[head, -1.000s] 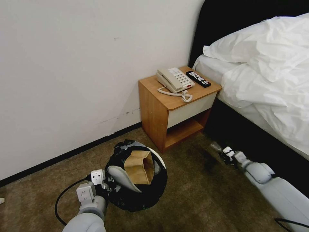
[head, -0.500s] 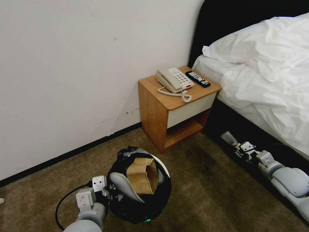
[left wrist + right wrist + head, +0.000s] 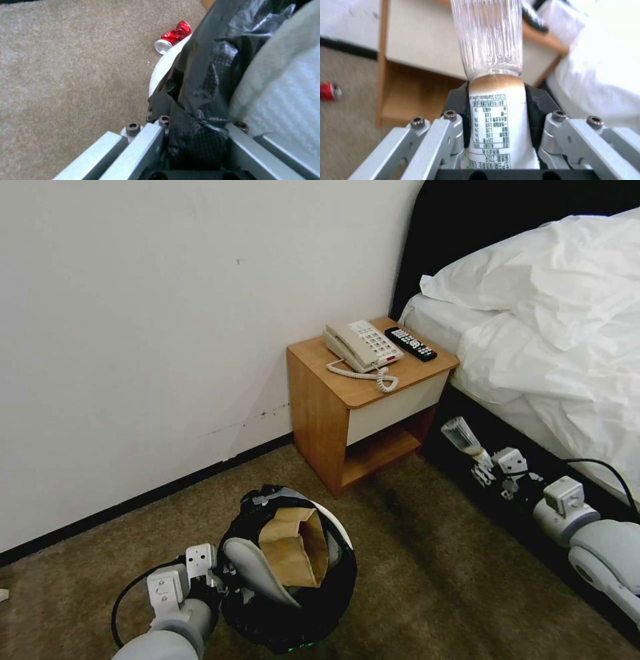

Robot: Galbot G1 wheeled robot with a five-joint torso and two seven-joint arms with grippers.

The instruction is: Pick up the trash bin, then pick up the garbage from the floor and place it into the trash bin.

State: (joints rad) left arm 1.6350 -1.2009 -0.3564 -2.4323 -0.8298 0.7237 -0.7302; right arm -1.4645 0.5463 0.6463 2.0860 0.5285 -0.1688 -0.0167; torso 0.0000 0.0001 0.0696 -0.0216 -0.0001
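Gripping a clear plastic bottle [image 3: 461, 436] near the bed, the right gripper [image 3: 485, 471] hovers; the left gripper [image 3: 223, 573] clamps the trash bin's [image 3: 333, 593] rim.

L gripper [image 3: 220, 573] clamps the rim of the trash bin [image 3: 293, 607], bin just to its right, w/ a paper bag [image 3: 293, 543] and a slipper [image 3: 257, 570] inside. Can [image 3: 173, 36] on the carpet beyond the bin. R gripper [image 3: 483, 467] off to the right, bottle [image 3: 461, 437] pinched between its pads, poking fwd. Nightstand [image 3: 360, 407] ahead-left of it, phone [image 3: 361, 345] and remote [image 3: 410, 343] on top; bed [image 3: 560, 333] to its right.
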